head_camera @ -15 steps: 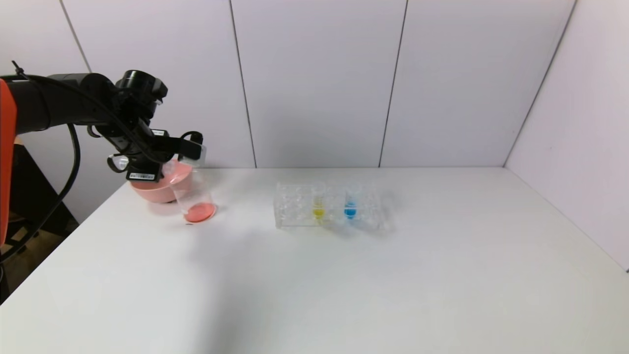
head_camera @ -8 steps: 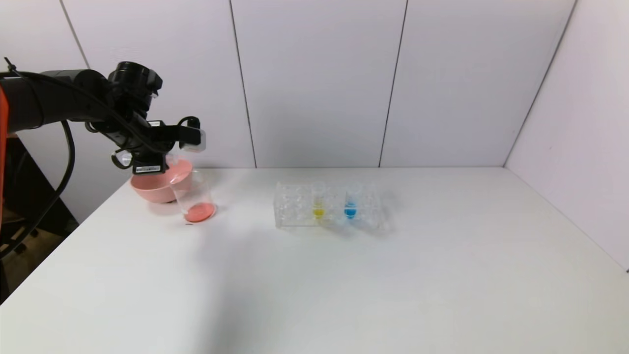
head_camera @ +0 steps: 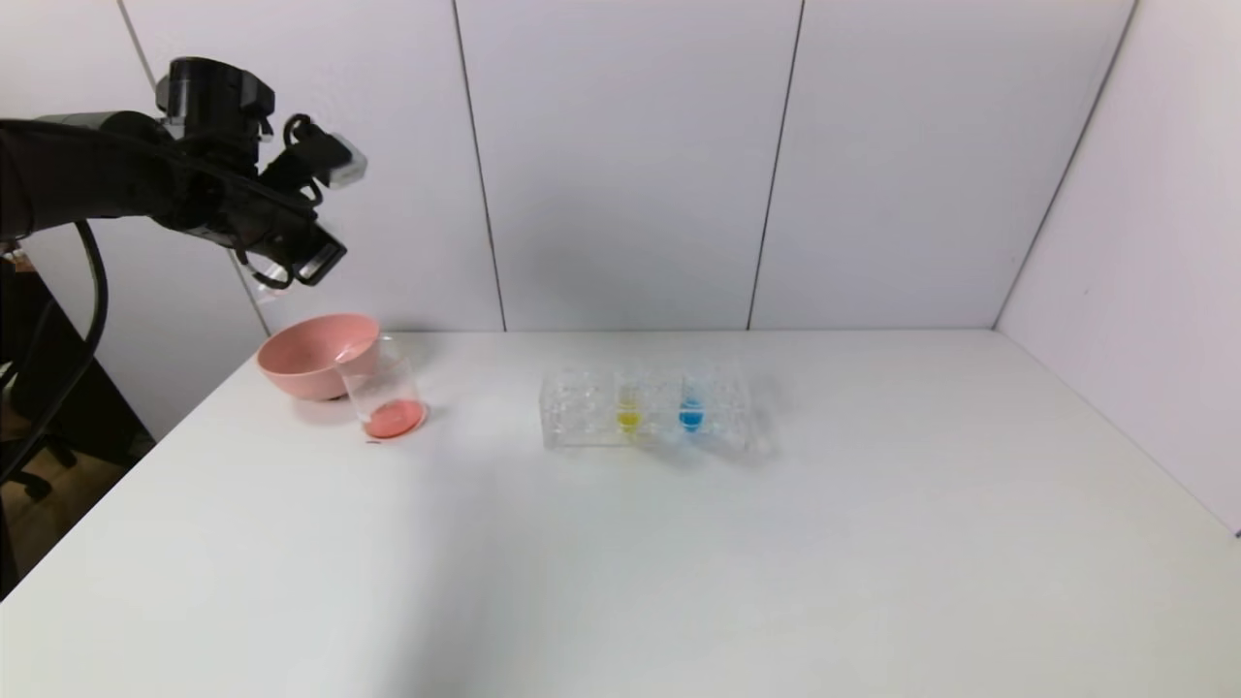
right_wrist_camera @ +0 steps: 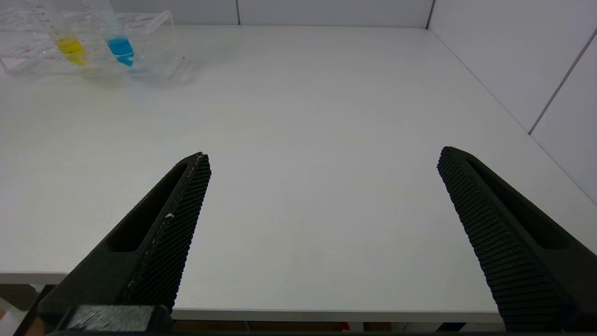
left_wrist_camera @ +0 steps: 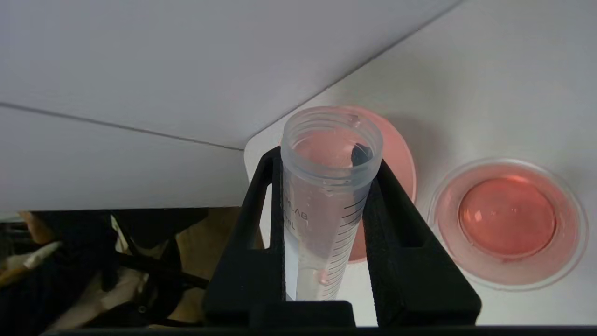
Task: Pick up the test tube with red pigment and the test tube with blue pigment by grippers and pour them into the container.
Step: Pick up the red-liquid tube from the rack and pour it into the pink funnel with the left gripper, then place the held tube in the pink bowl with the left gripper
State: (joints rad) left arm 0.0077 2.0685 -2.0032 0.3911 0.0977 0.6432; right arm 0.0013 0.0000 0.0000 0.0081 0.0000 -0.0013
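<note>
My left gripper [head_camera: 281, 267] hangs high above the pink bowl [head_camera: 305, 364] at the table's far left corner. In the left wrist view its fingers [left_wrist_camera: 396, 214] are shut on the test tube with red pigment [left_wrist_camera: 322, 200], which now holds only a pinkish drop, its open mouth pointing away from the wrist. The container [head_camera: 383, 393], a clear beaker [left_wrist_camera: 507, 219], stands beside the bowl with red liquid in its bottom. The test tube with blue pigment [head_camera: 690, 407] stands in the clear rack [head_camera: 582, 412]. My right gripper [right_wrist_camera: 324, 156] is open over the near table edge, holding nothing.
A yellow-liquid tube [head_camera: 628, 412] stands in the rack next to the blue one [right_wrist_camera: 119, 44]. The pink bowl [left_wrist_camera: 396, 154] stands just off the beaker's far left side. White walls close off the back and right of the table.
My left arm has lifted the tube up and back from just over the beaker and bowl to well above them. The beaker, bowl and rack have not moved.
</note>
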